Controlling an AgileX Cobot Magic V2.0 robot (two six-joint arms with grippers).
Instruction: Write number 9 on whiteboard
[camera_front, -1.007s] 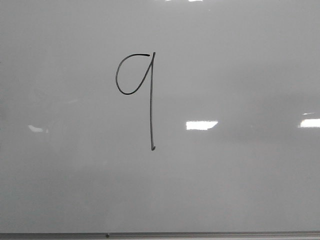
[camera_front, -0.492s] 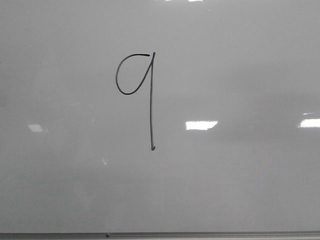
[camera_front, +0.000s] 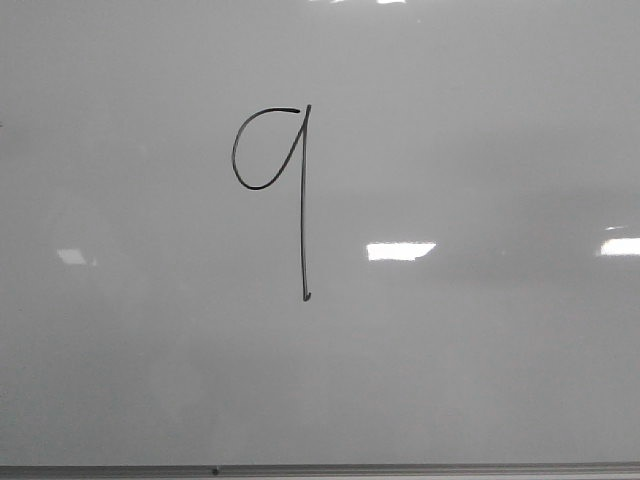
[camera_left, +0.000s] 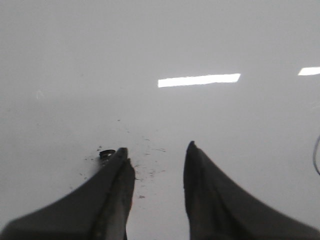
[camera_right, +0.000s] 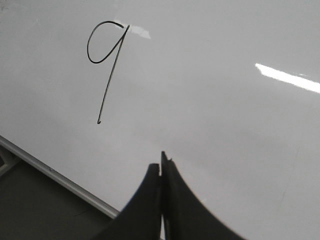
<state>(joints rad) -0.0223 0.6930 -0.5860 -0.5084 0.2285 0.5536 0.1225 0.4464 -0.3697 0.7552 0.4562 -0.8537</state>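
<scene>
The number 9 is drawn in thin black marker on the whiteboard, with an oval loop and a long straight stem. Neither gripper shows in the front view. In the right wrist view the 9 lies ahead of my right gripper, which is shut with nothing visible between its fingers, above the board. In the left wrist view my left gripper is open and empty over the board. The end of a marker is in view there.
The board's grey metal frame edge runs along its near side and also shows in the right wrist view, with a dark surface beyond it. Small black specks and the marker's dark end lie by the left fingers.
The 9 is unchanged. Only the bright light reflections on the board have shifted slightly.
</scene>
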